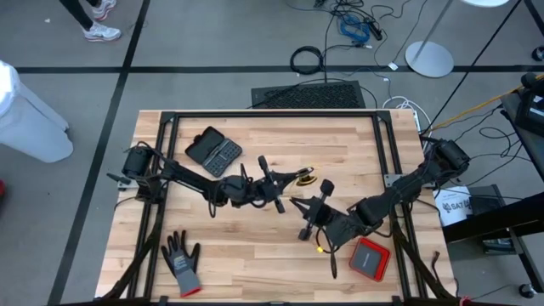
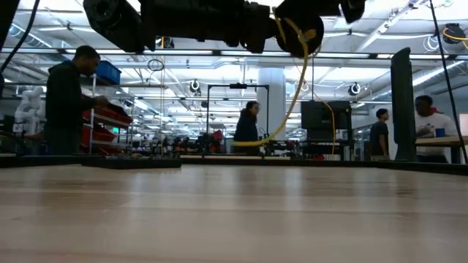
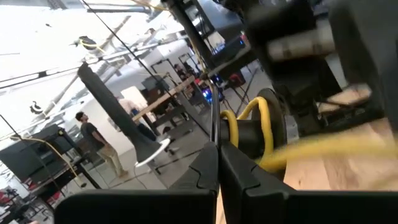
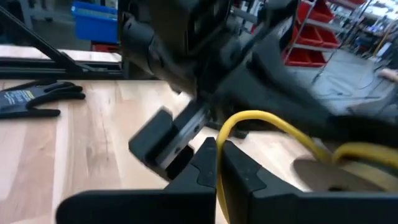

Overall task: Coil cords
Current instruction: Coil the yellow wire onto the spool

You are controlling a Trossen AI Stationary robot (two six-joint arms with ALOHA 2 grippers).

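The thin yellow cord [image 1: 303, 177] is held up over the table's middle between my two grippers. Its small black round part [image 3: 249, 138], with yellow turns around it, sits just beyond my left fingertips. My left gripper [image 1: 293, 180] comes from the left and is shut. My right gripper [image 1: 295, 204] comes from the right, just nearer than the left one, and is shut on the cord. In the low view a length of cord [image 2: 298, 80] hangs down from the arms in a curve, and its lowest part hangs above the table. My left gripper is shut at its tips [image 3: 217, 163], and a thin black edge runs straight down into them. The fingers themselves hide the place of contact. The coiled part is lifted clear of the table. My right gripper pinches one strand of the cord [image 4: 219, 138] between its two fingertips. The strand rises out of the tips and arcs away [image 4: 280, 119] toward the left gripper, clear of the table.
A black flat case [image 1: 214, 150] lies at the far left of the table. The grey glove [image 1: 181, 262] lies at the near left and a red box [image 1: 370, 257] at the near right. Black frame rails [image 1: 272, 113] run along the table's edges. People stand in the room beyond.
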